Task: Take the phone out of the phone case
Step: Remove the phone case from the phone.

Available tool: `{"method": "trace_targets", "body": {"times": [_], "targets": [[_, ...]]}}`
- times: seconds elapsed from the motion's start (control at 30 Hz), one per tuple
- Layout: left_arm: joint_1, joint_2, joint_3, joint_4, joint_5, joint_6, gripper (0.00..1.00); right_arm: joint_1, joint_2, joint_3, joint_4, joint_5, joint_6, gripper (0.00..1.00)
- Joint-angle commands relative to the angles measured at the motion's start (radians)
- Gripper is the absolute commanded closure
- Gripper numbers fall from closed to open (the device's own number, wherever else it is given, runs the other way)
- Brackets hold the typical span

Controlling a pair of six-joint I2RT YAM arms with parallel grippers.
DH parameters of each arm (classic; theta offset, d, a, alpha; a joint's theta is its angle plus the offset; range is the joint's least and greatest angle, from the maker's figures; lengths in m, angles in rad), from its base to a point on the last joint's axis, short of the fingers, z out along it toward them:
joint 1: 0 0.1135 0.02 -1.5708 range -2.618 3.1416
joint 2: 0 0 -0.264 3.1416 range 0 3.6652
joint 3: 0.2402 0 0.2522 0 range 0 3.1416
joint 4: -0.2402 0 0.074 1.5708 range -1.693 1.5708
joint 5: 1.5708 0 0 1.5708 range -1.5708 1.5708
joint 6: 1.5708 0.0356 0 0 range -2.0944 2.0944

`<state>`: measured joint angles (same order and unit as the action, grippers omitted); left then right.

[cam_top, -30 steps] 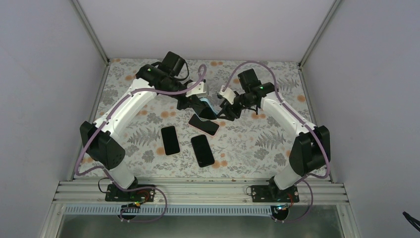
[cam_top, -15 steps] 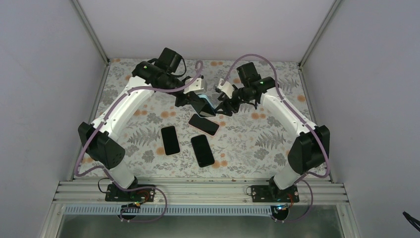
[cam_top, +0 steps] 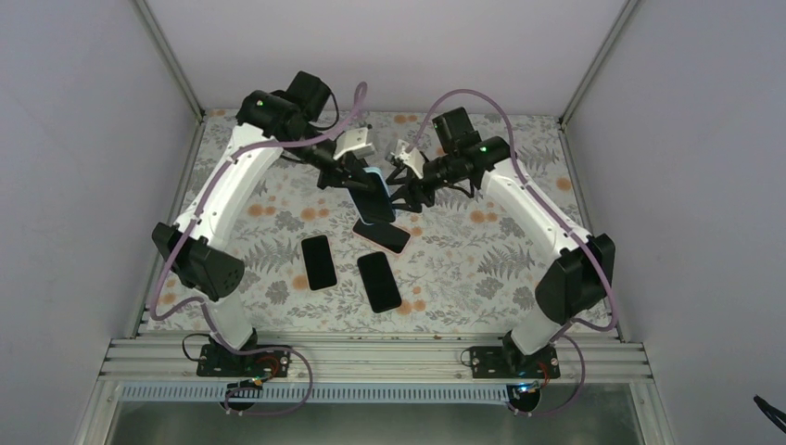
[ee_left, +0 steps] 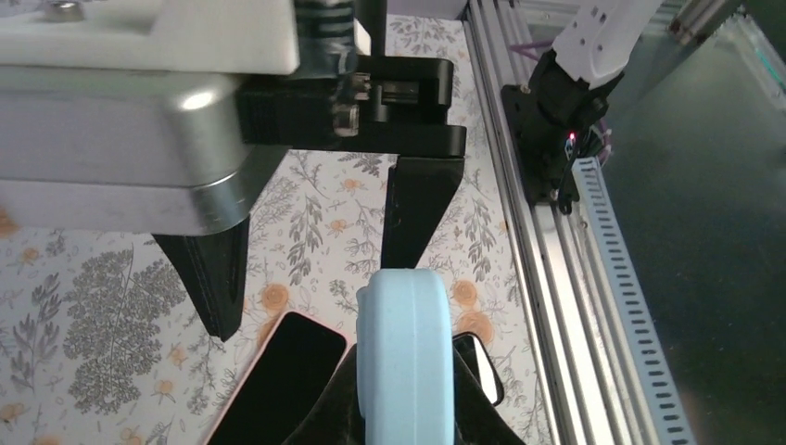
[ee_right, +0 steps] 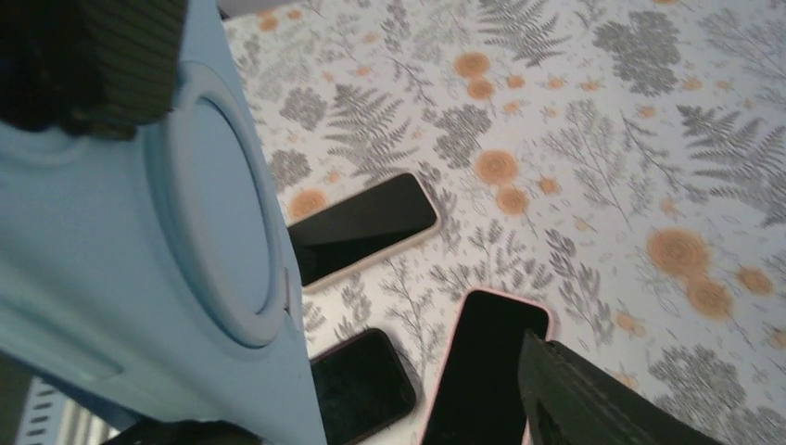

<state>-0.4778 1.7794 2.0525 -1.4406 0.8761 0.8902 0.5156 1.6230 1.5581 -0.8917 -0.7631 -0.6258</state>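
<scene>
A light blue phone case [cam_top: 373,197] with the dark phone in it hangs tilted above the table. My left gripper [cam_top: 363,179] is shut on it. The left wrist view shows the case [ee_left: 405,357] edge-on, with my left gripper [ee_left: 405,413] pinching its two faces. The case's back with a round ring [ee_right: 213,195] fills the left of the right wrist view. My right gripper [cam_top: 401,188] stands open just right of the case. One of its fingers [ee_right: 593,399] is clear of the case, and its jaws do not press it.
Three more phones lie on the floral table [cam_top: 482,260] below the grippers. A pink-cased one [cam_top: 381,235] is right under them. A black one [cam_top: 318,261] lies to its left, and another black one [cam_top: 379,281] lies nearer the front. The front rail [ee_left: 547,278] runs close by.
My left gripper has carried the blue case up and towards the back left. The right gripper has followed it and has stayed open beside the case.
</scene>
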Motion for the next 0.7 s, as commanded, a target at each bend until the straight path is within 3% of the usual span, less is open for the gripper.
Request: {"method": "trace_targets", "body": {"times": [0.0,0.1,0.13,0.2,0.23,0.3,0.5,0.6,0.67], "targets": [[0.031,0.08,0.078,0.238,0.141,-0.039,0.98,0.11,0.027,0.118,0.094,-0.495,0.04,0.37],[0.077,0.102,0.081,0.246,0.143,-0.03,0.98,0.12,0.033,0.146,0.068,-0.522,0.034,0.5],[0.095,0.108,0.079,0.245,0.148,-0.026,0.98,0.12,0.03,0.146,0.065,-0.514,0.036,0.6],[0.122,0.122,0.081,0.226,0.166,-0.014,0.98,0.119,0.021,0.138,0.057,-0.5,0.025,0.92],[0.132,0.128,0.086,0.216,0.171,-0.009,0.98,0.118,0.017,0.13,0.058,-0.49,0.028,0.96],[0.135,0.138,0.108,0.192,0.166,-0.005,0.96,0.114,0.01,0.117,0.049,-0.468,0.017,0.97],[0.137,0.166,0.284,0.083,0.059,-0.02,0.74,0.04,0.004,0.105,-0.027,-0.442,-0.013,0.97],[0.138,0.101,0.303,0.085,-0.013,-0.013,0.33,-0.029,-0.015,0.082,-0.056,-0.422,-0.028,0.97],[0.139,0.054,0.336,0.085,-0.061,-0.017,0.23,-0.078,-0.033,0.051,-0.048,-0.396,-0.014,0.97]]}}
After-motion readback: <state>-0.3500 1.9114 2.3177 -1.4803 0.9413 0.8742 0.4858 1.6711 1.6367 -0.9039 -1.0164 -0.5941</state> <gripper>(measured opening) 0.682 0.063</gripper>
